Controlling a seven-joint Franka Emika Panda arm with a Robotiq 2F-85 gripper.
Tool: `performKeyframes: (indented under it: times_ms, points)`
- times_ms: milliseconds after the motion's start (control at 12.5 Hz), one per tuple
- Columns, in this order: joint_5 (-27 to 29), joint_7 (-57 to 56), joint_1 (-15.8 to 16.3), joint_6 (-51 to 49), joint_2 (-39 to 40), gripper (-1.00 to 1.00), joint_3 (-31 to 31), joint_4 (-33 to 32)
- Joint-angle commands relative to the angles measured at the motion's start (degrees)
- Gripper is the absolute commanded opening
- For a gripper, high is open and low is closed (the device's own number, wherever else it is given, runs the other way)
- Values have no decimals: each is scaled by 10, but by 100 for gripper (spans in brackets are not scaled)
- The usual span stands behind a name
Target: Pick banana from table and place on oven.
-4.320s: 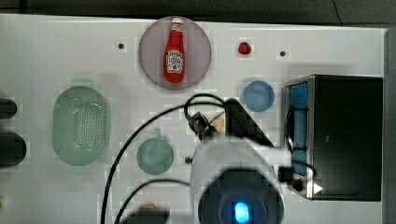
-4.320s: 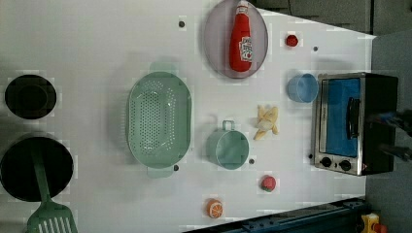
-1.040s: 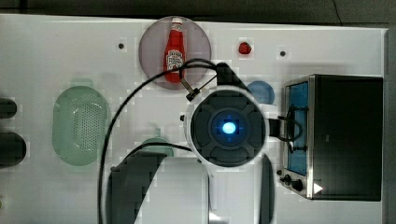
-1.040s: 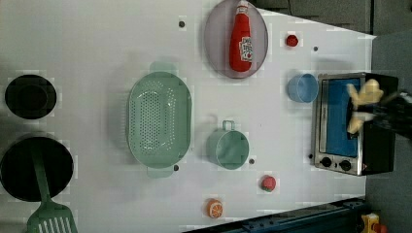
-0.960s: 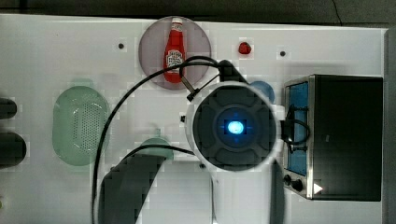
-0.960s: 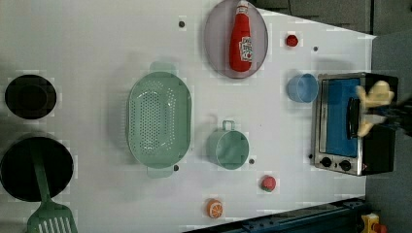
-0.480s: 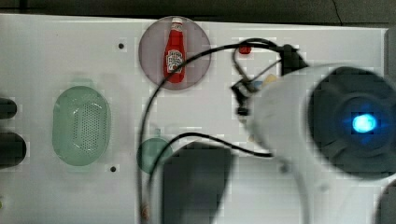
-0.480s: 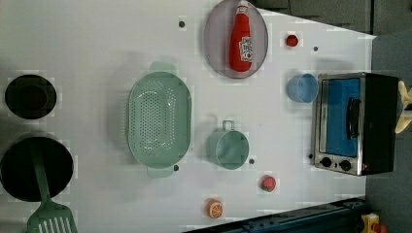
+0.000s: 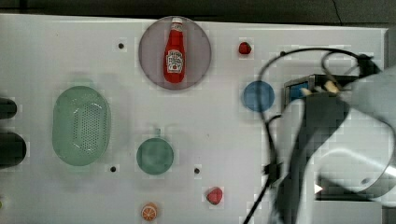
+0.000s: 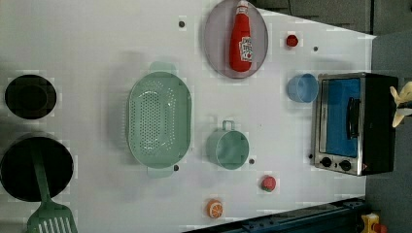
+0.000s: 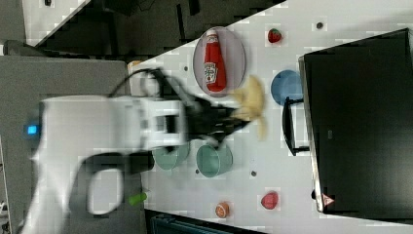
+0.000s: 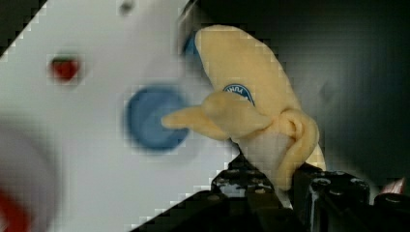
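The white desk (image 10: 97, 48) carries everything, and the arm (image 11: 112, 131) reaches across it in the right view, blurred. The oven (image 10: 359, 124) stands at the left view's right end of the desk, black top up, blue glass door and two knobs facing the middle. A green colander (image 10: 158, 121) lies near the centre of the left view, with a black pan holding a green spatula (image 10: 46, 208) at the left view's lower left. A grey plate (image 10: 214, 43) holds a red ketchup bottle (image 10: 241, 39) lying flat. A green cup (image 10: 228, 148) sits just beside the colander, and a blue bowl (image 10: 302, 88) sits close to the oven's door side. The claw (image 12: 285, 186) is clamped on the banana (image 12: 251, 106), a peeled yellow one with a blue sticker, held off the desk; in the wrist view it hangs over the oven's dark top edge with the blue bowl beyond it, and in the left view it shows at the oven's far side (image 10: 401, 107). Small things on the desk: two strawberries (image 10: 268, 183) and an orange half (image 10: 214, 208).
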Motion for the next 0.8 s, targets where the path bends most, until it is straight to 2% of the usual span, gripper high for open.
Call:
performKeyframes:
  times_ms: [80,320,800]
  points:
    - [14,-177,-23,23,10,-58,-83,12]
    - [33,-198,-24,24,52,-53,-107,11]
    - [37,-198,-24,43,70,79,-106,11]
